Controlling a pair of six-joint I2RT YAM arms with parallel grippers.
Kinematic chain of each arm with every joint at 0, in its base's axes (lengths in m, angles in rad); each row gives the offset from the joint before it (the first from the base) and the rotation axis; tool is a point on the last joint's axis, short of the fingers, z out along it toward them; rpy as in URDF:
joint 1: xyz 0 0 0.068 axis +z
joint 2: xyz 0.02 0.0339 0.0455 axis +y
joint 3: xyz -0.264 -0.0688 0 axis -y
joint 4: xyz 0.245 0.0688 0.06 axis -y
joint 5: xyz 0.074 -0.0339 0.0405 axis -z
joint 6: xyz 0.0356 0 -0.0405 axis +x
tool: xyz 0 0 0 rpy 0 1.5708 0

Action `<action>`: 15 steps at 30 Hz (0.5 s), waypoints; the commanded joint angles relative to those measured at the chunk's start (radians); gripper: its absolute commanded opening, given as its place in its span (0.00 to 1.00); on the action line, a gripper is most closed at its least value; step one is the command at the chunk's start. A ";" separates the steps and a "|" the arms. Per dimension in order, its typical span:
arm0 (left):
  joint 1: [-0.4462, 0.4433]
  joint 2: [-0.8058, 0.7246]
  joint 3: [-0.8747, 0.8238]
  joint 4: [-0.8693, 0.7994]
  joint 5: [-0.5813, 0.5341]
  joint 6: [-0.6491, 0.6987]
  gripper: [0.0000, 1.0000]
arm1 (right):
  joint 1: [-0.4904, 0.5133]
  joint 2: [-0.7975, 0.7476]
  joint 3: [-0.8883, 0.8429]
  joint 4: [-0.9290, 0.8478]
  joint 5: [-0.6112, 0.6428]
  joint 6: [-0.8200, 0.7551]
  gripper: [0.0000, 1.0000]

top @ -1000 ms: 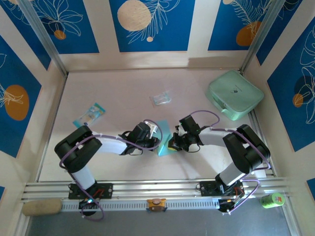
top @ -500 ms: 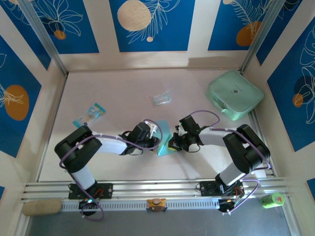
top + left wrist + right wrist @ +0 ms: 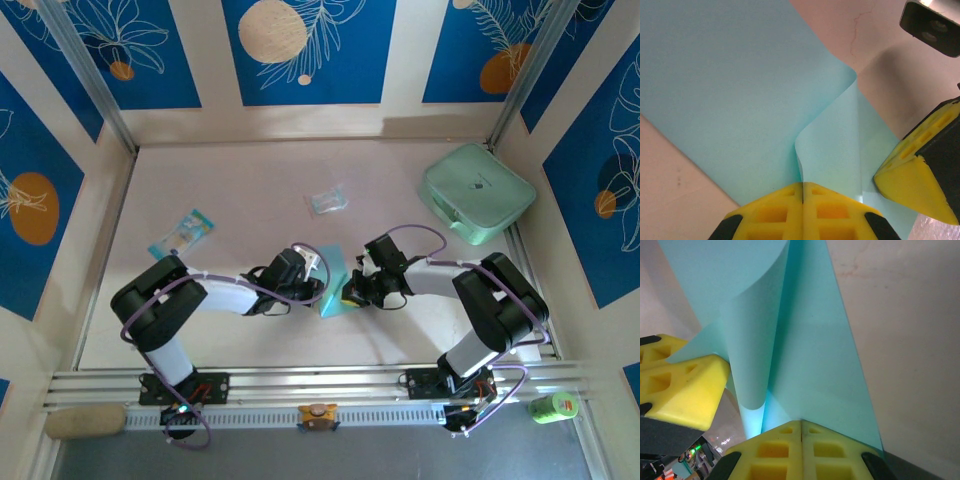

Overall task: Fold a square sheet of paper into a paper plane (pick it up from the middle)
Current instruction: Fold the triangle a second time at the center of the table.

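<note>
The square sheet of paper (image 3: 334,290) curls, creased, at the centre of the top view. We see the left gripper (image 3: 803,189) and right gripper (image 3: 801,425) each pinched closed on it.

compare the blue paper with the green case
The paper is thin and curled, pinched by the left claw and the right claw; the case is thick and rounded, untouched at the far right. The paper is much smaller than the case. Both are plain pale pastel colours.
</note>
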 commanded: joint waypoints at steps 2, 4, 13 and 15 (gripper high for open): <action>0.008 -0.011 -0.008 0.007 -0.016 0.021 0.01 | -0.004 0.028 -0.020 -0.066 0.034 -0.017 0.01; 0.008 -0.012 -0.007 0.006 -0.014 0.021 0.01 | -0.003 0.028 -0.021 -0.066 0.034 -0.016 0.01; 0.009 -0.014 -0.007 -0.014 -0.025 0.018 0.01 | -0.005 0.027 -0.018 -0.067 0.032 -0.019 0.01; 0.009 -0.013 -0.007 -0.016 -0.032 0.015 0.01 | -0.005 0.027 -0.018 -0.067 0.032 -0.019 0.01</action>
